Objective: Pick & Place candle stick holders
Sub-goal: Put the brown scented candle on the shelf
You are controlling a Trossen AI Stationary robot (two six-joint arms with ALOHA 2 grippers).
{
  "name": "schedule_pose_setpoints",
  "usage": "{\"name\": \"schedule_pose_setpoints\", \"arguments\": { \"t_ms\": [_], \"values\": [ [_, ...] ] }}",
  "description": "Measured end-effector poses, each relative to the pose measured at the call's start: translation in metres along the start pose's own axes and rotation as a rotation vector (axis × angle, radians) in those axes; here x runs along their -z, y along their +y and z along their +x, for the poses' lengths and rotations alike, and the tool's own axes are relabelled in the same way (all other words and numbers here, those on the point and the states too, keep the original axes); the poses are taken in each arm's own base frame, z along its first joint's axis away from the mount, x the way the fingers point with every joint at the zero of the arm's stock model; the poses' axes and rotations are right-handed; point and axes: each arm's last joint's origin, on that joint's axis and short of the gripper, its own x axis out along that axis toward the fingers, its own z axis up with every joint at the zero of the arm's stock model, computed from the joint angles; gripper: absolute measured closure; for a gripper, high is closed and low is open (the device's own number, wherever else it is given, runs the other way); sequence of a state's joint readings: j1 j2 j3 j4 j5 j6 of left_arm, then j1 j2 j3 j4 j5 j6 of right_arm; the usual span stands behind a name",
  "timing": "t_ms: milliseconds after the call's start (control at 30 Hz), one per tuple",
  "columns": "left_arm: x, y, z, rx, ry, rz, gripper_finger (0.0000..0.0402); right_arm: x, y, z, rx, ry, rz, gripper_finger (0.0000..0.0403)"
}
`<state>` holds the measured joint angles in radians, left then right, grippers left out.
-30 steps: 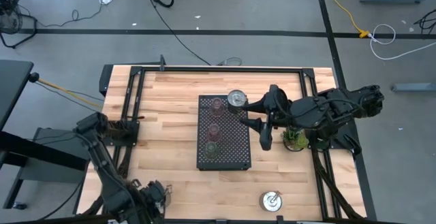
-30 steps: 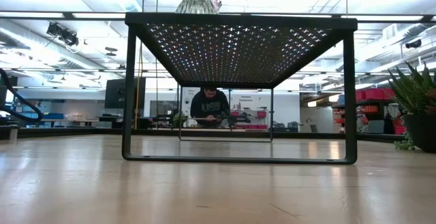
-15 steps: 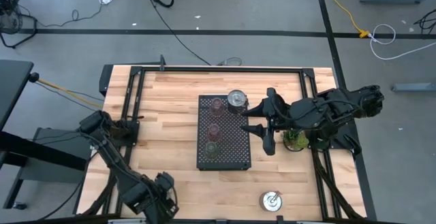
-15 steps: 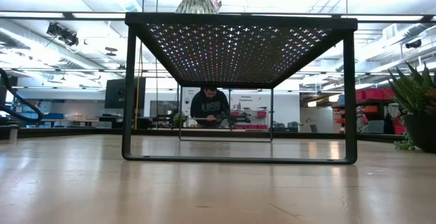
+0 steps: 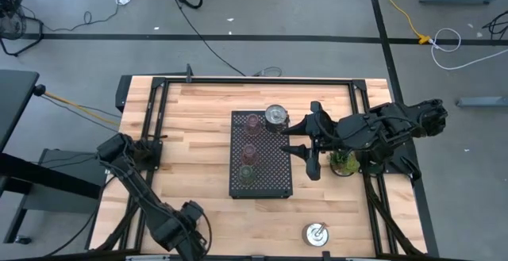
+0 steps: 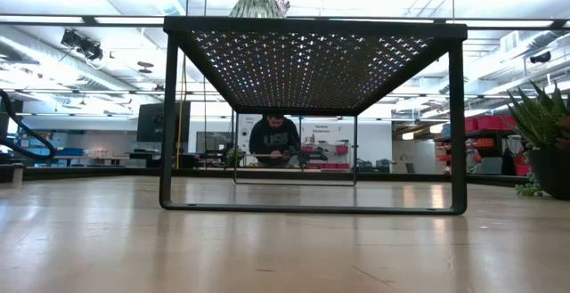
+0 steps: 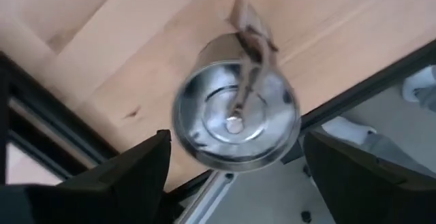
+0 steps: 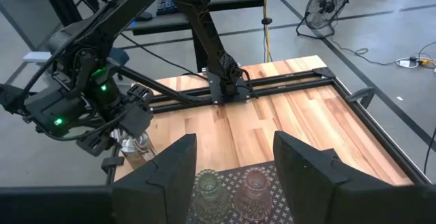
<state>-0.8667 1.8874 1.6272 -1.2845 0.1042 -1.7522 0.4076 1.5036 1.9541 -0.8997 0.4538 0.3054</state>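
Pickup step, I reckon: my left hand (image 5: 189,228) is down at the near left corner of the counter (image 5: 190,118), fingers spread wide either side of a silver candle holder (image 7: 235,115) but not touching it. My right hand (image 5: 300,138) hangs open and empty beside the black tray (image 5: 274,178), which has three glass holders (image 5: 248,151) and another silver one (image 5: 275,116) on it, while a third silver holder (image 5: 316,233) sits alone near the front edge. Next move probably needs the left fingers centred on the holder's stem before squeezing, since it's shiny and right by the counter edge.
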Motion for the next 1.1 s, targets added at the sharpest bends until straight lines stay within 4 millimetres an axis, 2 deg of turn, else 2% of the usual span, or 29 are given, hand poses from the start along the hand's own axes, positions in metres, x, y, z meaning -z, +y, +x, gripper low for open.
{"name": "schedule_pose_setpoints", "arguments": {
  "t_ms": [433,800,933,1100],
  "values": [
    [-0.001,-0.005,-0.001,0.044,0.033,-0.01,0.006,0.0,0.0,0.0,0.001,-0.001,-0.01,0.0206],
    [-0.001,-0.015,-0.002,0.155,0.044,0.09,0.006,0.0,0.0,0.0,0.001,-0.001,-0.026,0.0206],
    [0.001,-0.02,-0.004,0.211,0.049,0.18,0.0055,0.0,0.0,0.0,0.001,-0.001,-0.026,0.0206],
    [-0.001,-0.019,-0.004,0.196,0.029,0.153,0.0054,0.0,0.0,0.0,0.001,-0.001,-0.026,0.0206]
  ]
}}
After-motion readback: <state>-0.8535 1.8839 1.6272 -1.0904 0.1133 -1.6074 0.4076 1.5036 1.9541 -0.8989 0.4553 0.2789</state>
